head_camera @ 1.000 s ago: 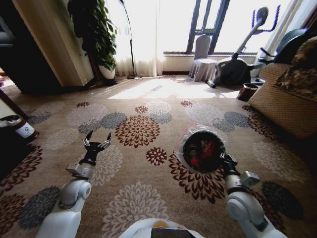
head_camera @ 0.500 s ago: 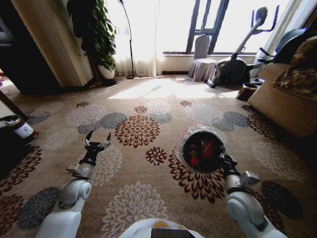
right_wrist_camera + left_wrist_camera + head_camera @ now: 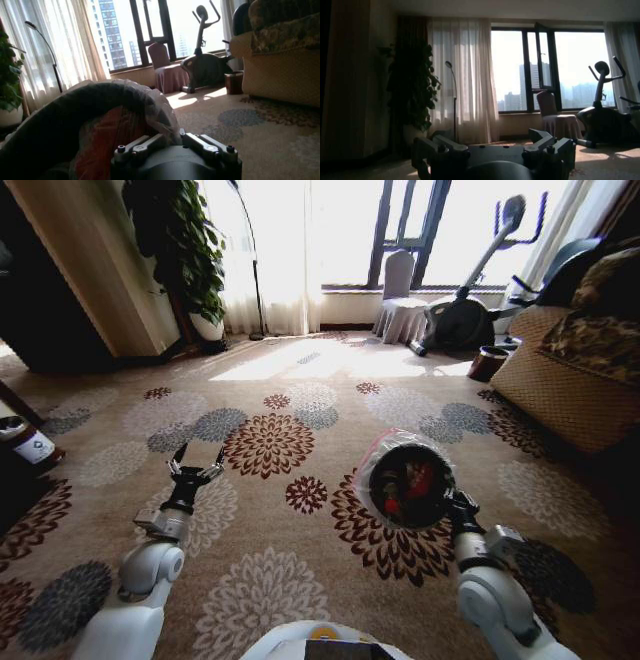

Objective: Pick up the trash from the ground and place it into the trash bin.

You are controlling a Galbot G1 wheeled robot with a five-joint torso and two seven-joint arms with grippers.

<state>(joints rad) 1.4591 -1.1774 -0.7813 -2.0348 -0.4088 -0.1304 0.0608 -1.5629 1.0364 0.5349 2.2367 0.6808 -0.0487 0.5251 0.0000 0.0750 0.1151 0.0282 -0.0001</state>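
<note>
Two arms out over the carpet (image 3: 300,580): right gripper (image 3: 452,505) pinches the bin (image 3: 405,480) by its rim, carried off the floor, mouth tipped toward the robot, likely to catch trash. Left gripper (image 3: 196,465) spread, empty, ahead-left.

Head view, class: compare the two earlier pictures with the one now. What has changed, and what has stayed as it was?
The whole scene has slid a little left and down, so the camera moved with the robot, not the things. The right gripper still holds the trash bin tilted, red trash inside. The left gripper stays open and empty above the carpet.
</note>
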